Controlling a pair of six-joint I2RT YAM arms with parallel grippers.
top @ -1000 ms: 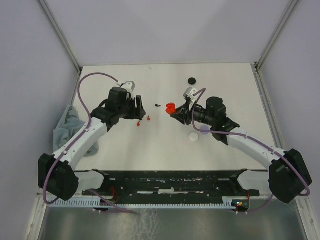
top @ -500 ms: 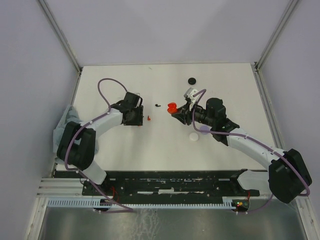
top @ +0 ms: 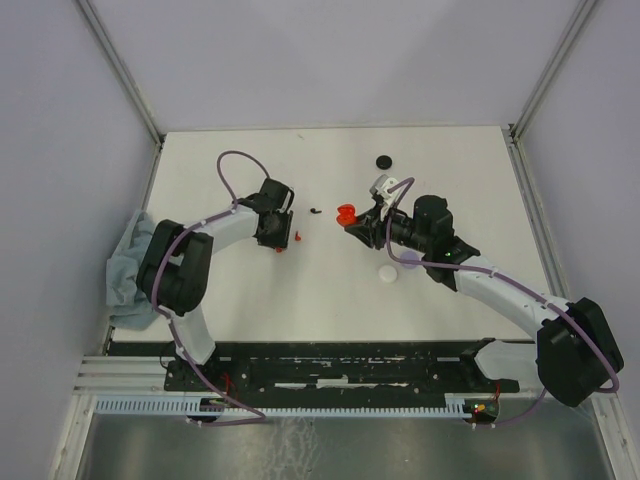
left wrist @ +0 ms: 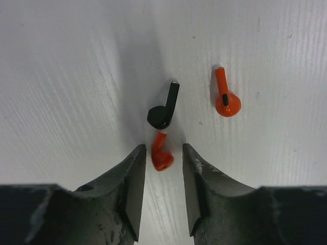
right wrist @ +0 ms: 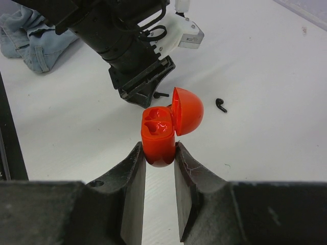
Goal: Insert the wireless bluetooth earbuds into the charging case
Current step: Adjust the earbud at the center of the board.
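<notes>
Overhead view sits high behind the arm bases, taking in the whole tabletop [top: 330,300]. Left wrist camera stares straight down, very close. Right wrist camera looks low across, catching the left hand [right wrist: 141,84], shared with overhead.

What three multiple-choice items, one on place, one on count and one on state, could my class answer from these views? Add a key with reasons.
1. Where is the red charging case?
A) between the fingers of the right gripper
B) lying loose, untouched
C) out of sight

2. How many red earbuds show in the left wrist view?
A) one
B) two
C) four

3. The case's lid is:
A) open
B) shut
C) broken off

Key:
1 A: the fingers press on the case's sides.
2 B: one lies between the fingers of the open left gripper, and another lies farther out.
3 A: the lid stands tipped up off the case.
</notes>
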